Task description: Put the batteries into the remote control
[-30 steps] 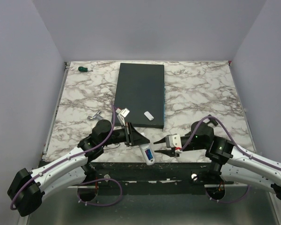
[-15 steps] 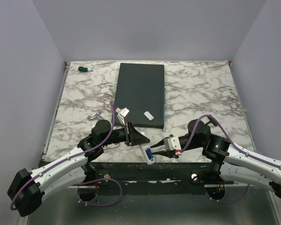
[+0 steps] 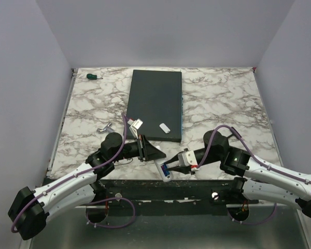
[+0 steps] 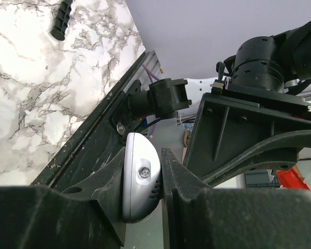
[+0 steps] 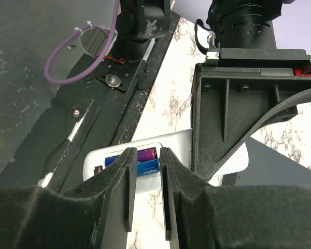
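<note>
The remote control [image 5: 179, 145] is white; its two batteries [image 5: 147, 166] are blue and purple. The table [image 3: 217, 98] has a white-grey marble pattern.

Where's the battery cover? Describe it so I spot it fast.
Find the big dark slab on the table. Near its front right corner lies the cover, a tiny white oblong. It lies alone there; the larger white remote is gripped at the table edge.
</note>
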`<act>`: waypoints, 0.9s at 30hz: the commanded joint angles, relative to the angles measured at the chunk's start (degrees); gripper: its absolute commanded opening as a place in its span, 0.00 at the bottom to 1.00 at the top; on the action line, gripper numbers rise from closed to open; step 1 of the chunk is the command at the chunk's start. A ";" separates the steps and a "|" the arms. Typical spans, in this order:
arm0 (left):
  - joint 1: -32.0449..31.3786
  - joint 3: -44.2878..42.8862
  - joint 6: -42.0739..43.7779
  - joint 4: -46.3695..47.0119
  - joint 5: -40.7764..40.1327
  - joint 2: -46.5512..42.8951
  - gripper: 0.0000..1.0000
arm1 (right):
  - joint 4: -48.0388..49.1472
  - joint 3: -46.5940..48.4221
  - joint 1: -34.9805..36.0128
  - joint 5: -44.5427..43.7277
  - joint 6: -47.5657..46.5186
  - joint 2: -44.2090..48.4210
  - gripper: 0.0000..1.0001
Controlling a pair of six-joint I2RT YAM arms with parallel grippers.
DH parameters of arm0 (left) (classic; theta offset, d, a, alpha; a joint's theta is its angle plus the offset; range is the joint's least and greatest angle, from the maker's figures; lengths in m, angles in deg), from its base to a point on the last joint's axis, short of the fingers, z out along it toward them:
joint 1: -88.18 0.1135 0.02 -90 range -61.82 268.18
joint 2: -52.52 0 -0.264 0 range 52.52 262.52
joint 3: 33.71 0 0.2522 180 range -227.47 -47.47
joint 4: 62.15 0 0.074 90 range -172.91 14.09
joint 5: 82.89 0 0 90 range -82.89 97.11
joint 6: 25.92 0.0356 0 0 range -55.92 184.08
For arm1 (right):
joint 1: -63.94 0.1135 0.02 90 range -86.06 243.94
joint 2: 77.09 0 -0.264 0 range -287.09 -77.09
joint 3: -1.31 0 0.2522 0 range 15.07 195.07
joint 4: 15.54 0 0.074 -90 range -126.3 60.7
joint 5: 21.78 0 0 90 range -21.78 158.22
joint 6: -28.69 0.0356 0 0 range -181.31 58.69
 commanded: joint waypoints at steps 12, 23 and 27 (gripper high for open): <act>-0.21 0.40 -0.62 2.79 0.53 -1.97 0.00 | 1.12 0.99 -0.02 1.90 -0.80 -0.86 0.29; -0.27 0.36 -0.77 2.69 0.24 -2.39 0.00 | -0.32 0.81 -0.10 2.01 -0.83 -1.22 0.26; -0.27 -0.06 -0.71 2.62 -0.26 -2.59 0.00 | -1.21 0.71 -0.10 2.61 -0.98 -1.64 0.25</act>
